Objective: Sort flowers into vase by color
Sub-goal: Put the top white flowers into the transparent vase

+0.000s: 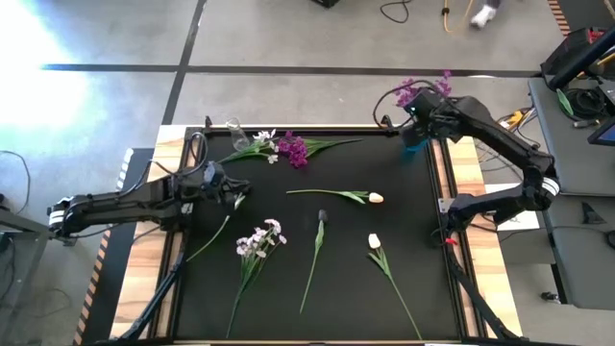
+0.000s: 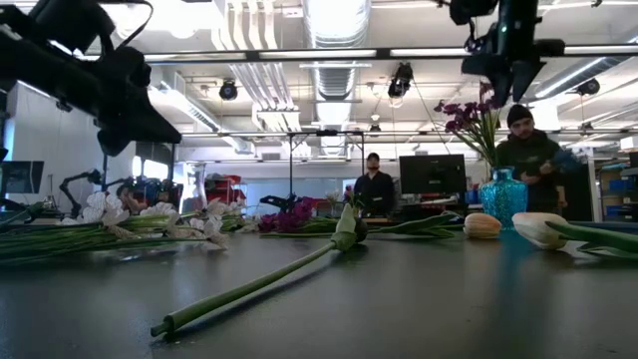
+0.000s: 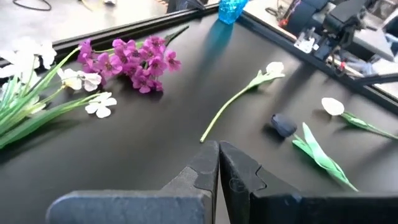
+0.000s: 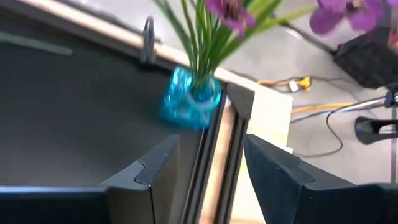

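Observation:
My right gripper (image 4: 208,163) is open and hovers above the blue glass vase (image 4: 189,99) at the table's far right corner (image 1: 413,144). Magenta sprays (image 1: 423,91) stand in the vase by their stems. My left gripper (image 3: 218,152) is shut and empty, raised over the mat's left side (image 1: 229,185). Lying flat on the mat are a magenta spray (image 3: 140,62), white sprays (image 1: 259,238) (image 3: 93,102), two cream tulips (image 1: 375,197) (image 1: 373,240) and a dark tulip (image 1: 322,216).
A clear glass vase (image 1: 233,130) stands at the mat's far left edge. The black mat (image 1: 413,240) has a raised frame with wood strips on either side. Cables and equipment lie right of the table. People (image 2: 374,184) stand in the room beyond.

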`<move>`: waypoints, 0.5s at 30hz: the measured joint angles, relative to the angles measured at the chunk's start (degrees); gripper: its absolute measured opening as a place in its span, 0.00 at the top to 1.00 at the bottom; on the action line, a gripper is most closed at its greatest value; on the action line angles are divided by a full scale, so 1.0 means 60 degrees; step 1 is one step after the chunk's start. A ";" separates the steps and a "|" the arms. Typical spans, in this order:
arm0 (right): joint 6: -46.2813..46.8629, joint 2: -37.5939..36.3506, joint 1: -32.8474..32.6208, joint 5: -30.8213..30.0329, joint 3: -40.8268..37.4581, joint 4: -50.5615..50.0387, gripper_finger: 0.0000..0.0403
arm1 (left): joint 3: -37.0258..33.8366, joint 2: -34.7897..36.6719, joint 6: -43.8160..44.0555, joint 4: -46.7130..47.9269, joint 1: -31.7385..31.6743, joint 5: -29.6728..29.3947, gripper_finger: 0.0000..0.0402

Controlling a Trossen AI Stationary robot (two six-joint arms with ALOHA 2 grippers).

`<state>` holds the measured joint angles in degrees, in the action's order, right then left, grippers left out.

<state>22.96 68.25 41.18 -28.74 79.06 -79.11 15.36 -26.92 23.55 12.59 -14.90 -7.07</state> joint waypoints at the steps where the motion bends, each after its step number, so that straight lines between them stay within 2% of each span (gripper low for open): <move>1: 0.0000 -0.0007 -0.0012 0.0092 0.0156 -0.0269 0.58 | 0.0129 0.0000 -0.0036 0.0196 0.0000 0.0090 1.00; 8: 0.0003 -0.0091 -0.0081 0.0145 0.1247 -0.1733 0.72 | 0.1079 -0.0222 0.0136 0.2553 0.0000 0.0115 1.00; 15: -0.0086 -0.0442 -0.0155 0.1714 0.2240 -0.1818 0.96 | 0.1904 -0.1230 0.0938 0.3388 0.0000 0.0356 1.00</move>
<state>22.45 65.59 40.25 -18.45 92.50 -90.02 26.78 -34.29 29.18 32.92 -14.89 -4.93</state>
